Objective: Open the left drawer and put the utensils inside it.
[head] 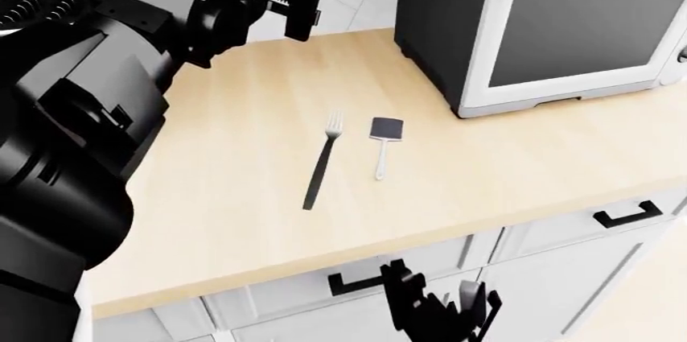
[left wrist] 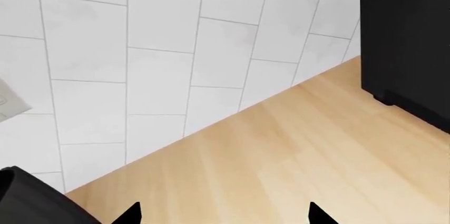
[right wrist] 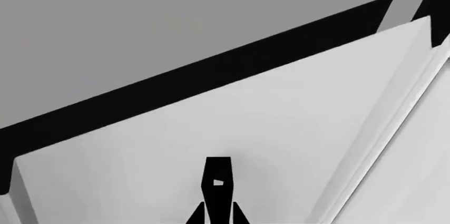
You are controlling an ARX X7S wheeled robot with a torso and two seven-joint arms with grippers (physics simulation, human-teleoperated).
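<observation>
On the wooden counter (head: 247, 117) lie the utensils side by side: a fork (head: 321, 163) with a long black handle and a small spatula (head: 384, 142) with a dark square head. Under the counter's edge the left drawer (head: 269, 302) looks closed. My right gripper (head: 413, 287) is at its black handle (head: 355, 282). In the right wrist view its fingertips (right wrist: 193, 214) hug that handle (right wrist: 218, 179) on both sides against the white drawer front (right wrist: 211, 118). My left gripper (head: 304, 12) hangs open over the counter's far left, near the tiled wall, holding nothing (left wrist: 225, 216).
A microwave (head: 548, 28) stands at the back right of the counter, black-sided in the left wrist view (left wrist: 408, 50). A second drawer handle (head: 628, 213) is further right. A stove (head: 32, 4) lies at the far left. My left arm (head: 76, 141) covers the counter's left end.
</observation>
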